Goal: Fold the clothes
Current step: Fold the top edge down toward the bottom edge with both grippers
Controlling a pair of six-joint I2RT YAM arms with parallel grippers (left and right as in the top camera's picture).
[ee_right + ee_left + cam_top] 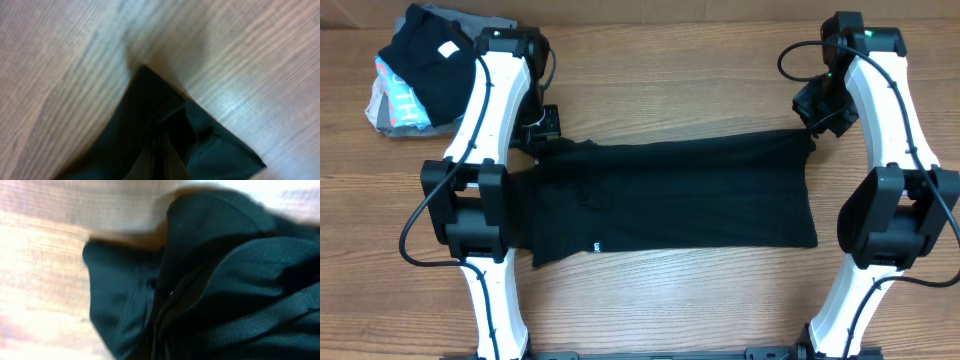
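The black shirt point(670, 200) lies across the middle of the table, folded into a wide band with a small white mark near its front edge. My left gripper point(538, 138) is at the shirt's far left corner, and its wrist view is filled with bunched black fabric point(220, 285); its fingers are hidden. My right gripper point(817, 122) is at the shirt's far right corner. In the right wrist view its fingers point(162, 157) are closed on a pinched corner of the black fabric point(150, 115), well above the wood.
A pile of folded garments point(420, 70) sits at the far left corner: a black piece with a white square label on grey and light-blue ones. The arm bases stand at the front left and right.
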